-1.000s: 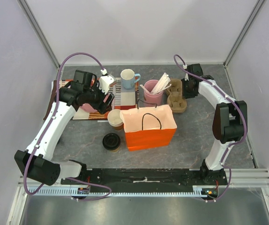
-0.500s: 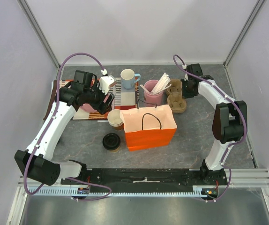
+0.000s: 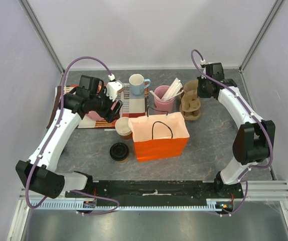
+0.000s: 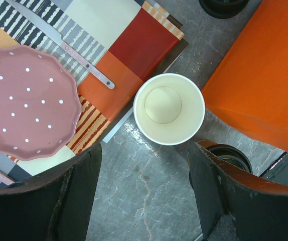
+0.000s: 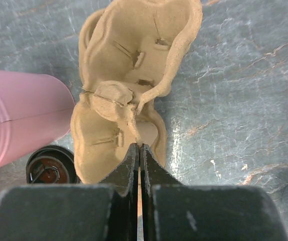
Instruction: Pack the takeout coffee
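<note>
right arm (image 3: 248, 120) swung out toward 3 o'clock vs earlier, right end effector (image 5: 138, 148) pinching carrier (image 5: 124, 75) rim, left end effector (image 4: 144, 150) spread, coffee (image 3: 119, 151) upright, axis vertical, lid up

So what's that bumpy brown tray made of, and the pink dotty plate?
The brown tray looks like moulded paper pulp: dull, rough and fibrous, with soft uneven edges. The pink plate looks like glazed ceramic, smooth with a wavy rim and white dots, though it could be plastic.
</note>
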Tool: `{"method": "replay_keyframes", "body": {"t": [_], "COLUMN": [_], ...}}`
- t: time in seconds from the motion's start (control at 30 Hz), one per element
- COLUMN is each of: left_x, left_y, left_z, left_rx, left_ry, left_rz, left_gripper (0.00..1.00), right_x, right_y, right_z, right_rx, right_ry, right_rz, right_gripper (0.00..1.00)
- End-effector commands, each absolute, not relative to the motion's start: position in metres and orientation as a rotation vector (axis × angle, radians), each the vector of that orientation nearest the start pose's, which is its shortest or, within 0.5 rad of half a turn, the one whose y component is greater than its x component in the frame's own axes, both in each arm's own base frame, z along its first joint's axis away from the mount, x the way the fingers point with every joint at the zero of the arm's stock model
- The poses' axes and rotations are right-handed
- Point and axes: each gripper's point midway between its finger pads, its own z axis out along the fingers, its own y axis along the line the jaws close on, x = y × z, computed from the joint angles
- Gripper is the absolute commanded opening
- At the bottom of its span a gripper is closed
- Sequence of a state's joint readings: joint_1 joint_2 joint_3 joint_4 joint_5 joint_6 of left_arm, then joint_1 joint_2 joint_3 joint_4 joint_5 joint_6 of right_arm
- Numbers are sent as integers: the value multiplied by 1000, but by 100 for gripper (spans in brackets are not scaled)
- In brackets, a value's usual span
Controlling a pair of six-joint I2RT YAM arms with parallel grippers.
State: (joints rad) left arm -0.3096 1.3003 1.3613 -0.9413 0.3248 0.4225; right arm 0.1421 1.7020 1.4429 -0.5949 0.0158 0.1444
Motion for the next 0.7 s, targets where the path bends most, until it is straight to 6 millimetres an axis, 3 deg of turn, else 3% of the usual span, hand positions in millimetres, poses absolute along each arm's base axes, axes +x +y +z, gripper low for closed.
{"method": "replay_keyframes", "body": {"t": [0.0,0.33,0.43,0.5,0.67], "left_x": [290,291,293,295,298], "left_y": [-139,-139,-138,-138,-136], "left_z": [235,241,247,253,275], "left_rx": [1034,1026,1012,1002,951], "left_ry": [2161,2148,2139,2128,2090], "left_rz": [-374,-365,-355,-342,-322], "left_gripper": [76,76,76,76,77], "right_x": [440,431,423,413,384], "right_y": [63,48,39,34,46], "right_z": [190,270,311,349,423], "right_rx": [45,39,37,20,-119], "right_ry": [2314,2110,2019,1930,1750], "right_rz": [103,43,-1,-19,40], "right_gripper": [0,0,0,0,0]}}
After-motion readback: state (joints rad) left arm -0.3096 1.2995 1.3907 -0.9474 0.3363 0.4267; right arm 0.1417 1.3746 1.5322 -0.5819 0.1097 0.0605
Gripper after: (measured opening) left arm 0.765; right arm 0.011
